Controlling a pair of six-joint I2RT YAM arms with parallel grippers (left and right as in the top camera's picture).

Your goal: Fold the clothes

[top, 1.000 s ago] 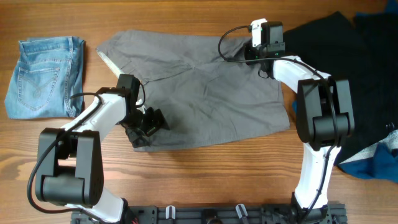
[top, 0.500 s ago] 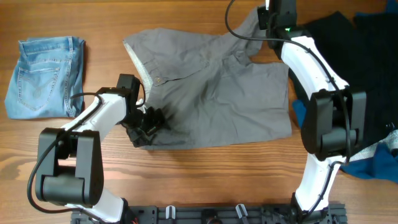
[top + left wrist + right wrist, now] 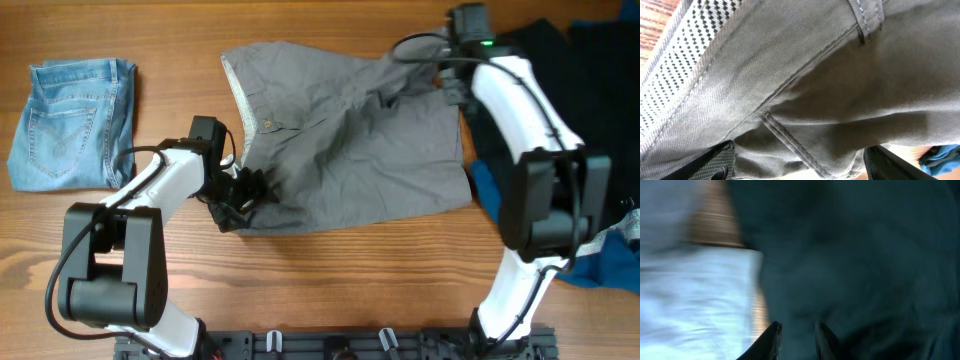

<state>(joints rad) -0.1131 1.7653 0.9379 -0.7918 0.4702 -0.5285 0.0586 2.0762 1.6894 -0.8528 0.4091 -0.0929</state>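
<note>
Finding 1, position. The shorts [image 3: 360, 150] lie flat-ish on the table [image 3: 330, 290], at centre and reaching toward 2 o'clock. Their pale waistband [image 3: 236, 100] runs nearly straight up and down along the 9 o'clock edge. The jeans [image 3: 70, 125] sit well apart at 9 o'clock. The black garment [image 3: 590, 100] lies at 3 o'clock, just beside the shorts' far edge.

Finding 2, change. Over the last second the whole piece has been dragged toward 2 o'clock. The waistband corner, which had lain near the jeans, has drawn in toward centre, and the cloth has bunched into creases near 1 o'clock. The right arm has swung up and outward along that same line. The corner at 7 o'clock has slid a little to the right.

Finding 3, end effectors. The left gripper [image 3: 240, 200] sits on that 7 o'clock corner. Its own camera shows the fingers spread wide, with grey cloth filling the space between them. We judge it is pinning the corner, not pinching it. The right gripper [image 3: 797, 332] shows its two fingers close together. The view is badly blurred and dark, so we cannot tell whether cloth is caught between them.

Finding 4, assessment. We read the move as stretching and squaring the shorts, not as a fold. No layer is doubled over yet, so the task stands early. The creases near 1 o'clock want smoothing, and that edge risks tangling with the black garment.
</note>
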